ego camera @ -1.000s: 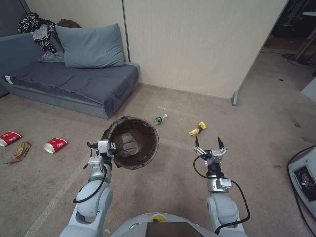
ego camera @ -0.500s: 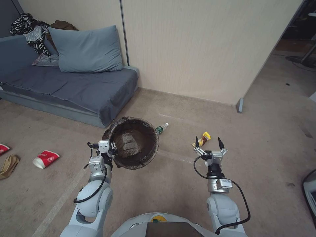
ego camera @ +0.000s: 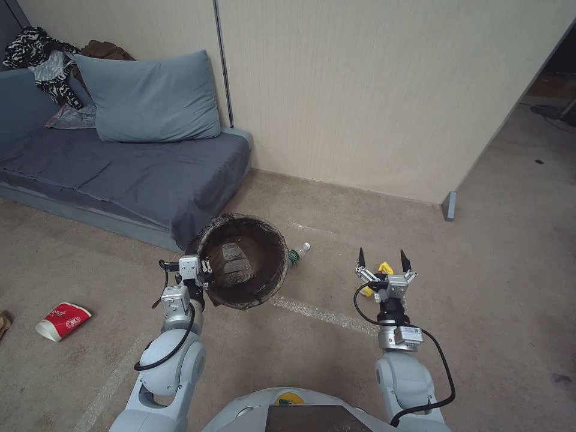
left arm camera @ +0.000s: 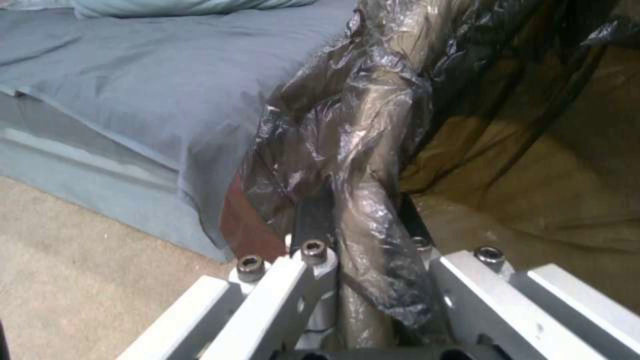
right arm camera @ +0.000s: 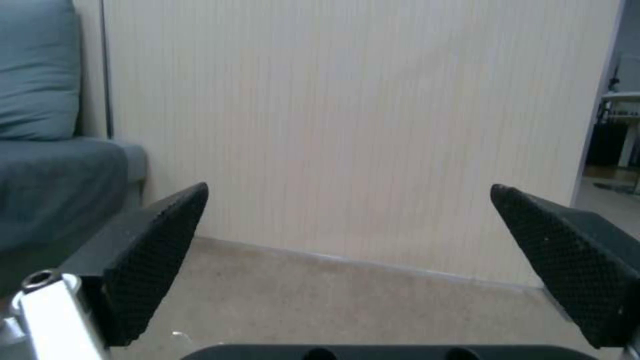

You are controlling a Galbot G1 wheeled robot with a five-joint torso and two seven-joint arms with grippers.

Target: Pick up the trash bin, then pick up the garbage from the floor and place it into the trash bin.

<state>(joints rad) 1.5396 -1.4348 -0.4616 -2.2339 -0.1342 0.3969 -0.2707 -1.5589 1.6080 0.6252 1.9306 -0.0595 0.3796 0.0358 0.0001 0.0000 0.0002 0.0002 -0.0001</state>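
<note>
The trash bin (ego camera: 243, 262) is being held off the floor by the left gripper (ego camera: 193, 271), which is pinched on its bag-lined rim (left arm camera: 363, 220), apparently so that the mouth is kept facing up for litter. The right gripper (ego camera: 383, 263) is being held out spread and empty. A yellow snack wrapper (ego camera: 384, 267) is lying on the floor just beyond it, partly hidden. A green-labelled bottle (ego camera: 296, 252) is lying beside the bin, and a red-and-white paper cup (ego camera: 62, 320) well to the left.
</note>
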